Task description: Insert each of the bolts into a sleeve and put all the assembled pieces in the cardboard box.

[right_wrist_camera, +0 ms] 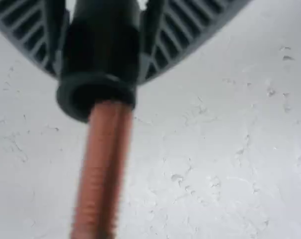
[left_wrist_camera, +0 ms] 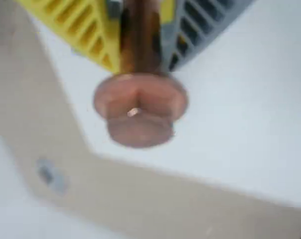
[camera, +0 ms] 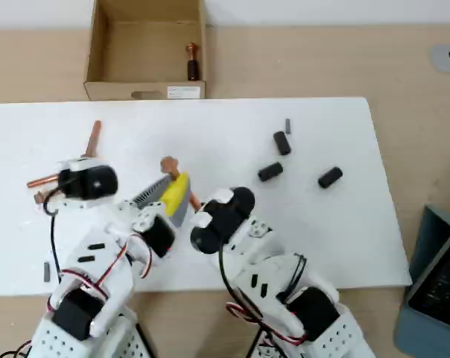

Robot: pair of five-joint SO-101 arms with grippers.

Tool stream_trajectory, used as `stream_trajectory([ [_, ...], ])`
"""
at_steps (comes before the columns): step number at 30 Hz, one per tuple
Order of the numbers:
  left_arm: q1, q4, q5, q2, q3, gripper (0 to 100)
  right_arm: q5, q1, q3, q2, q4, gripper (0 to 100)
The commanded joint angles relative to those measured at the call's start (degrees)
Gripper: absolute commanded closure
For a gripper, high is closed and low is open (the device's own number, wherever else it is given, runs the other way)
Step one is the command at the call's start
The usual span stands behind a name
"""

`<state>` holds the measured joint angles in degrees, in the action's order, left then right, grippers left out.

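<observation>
Left tool (left_wrist_camera: pixel 140 35) is pinching copper bolt (left_wrist_camera: pixel 139 107), right tool (right_wrist_camera: pixel 100 40) is pinching black sleeve (right_wrist_camera: pixel 96 84); white label (camera: pixel 183 92) on 12 o'clock cardboard box (camera: pixel 98 48) is showing illegible print.

The tan table (camera: pixel 299 60) bears a cardboard box (camera: pixel 143 91) and a white board (camera: pixel 232 119) strewn with sleeves (camera: pixel 282 142) and bolts (camera: pixel 93 139).

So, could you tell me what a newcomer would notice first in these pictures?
Most likely the copper bolt gripped in the left tool, its shaft running into the black sleeve held by the right tool, above the white mat. Next come the box at the table's far edge, with one assembled piece inside, and three loose sleeves on the mat's right half.
</observation>
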<state>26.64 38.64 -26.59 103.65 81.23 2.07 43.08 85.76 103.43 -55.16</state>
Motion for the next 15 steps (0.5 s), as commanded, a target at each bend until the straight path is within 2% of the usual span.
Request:
stream_trajectory([
  [1, 0.53, 0.09, 0.09, 0.57, -0.53, 100, -0.62, 0.84, -3.03, 8.4, 1.58, 98.9],
  [10, 0.97, -0.09, 0.09, 0.57, 0.79, 100, -0.62, 1.1, -3.38, 8.4, 1.49, 98.9],
  [15, 6.95, -0.09, 0.09, 0.57, 0.88, 100, -0.62, 1.1, -3.38, 8.4, 1.49, 98.9],
])
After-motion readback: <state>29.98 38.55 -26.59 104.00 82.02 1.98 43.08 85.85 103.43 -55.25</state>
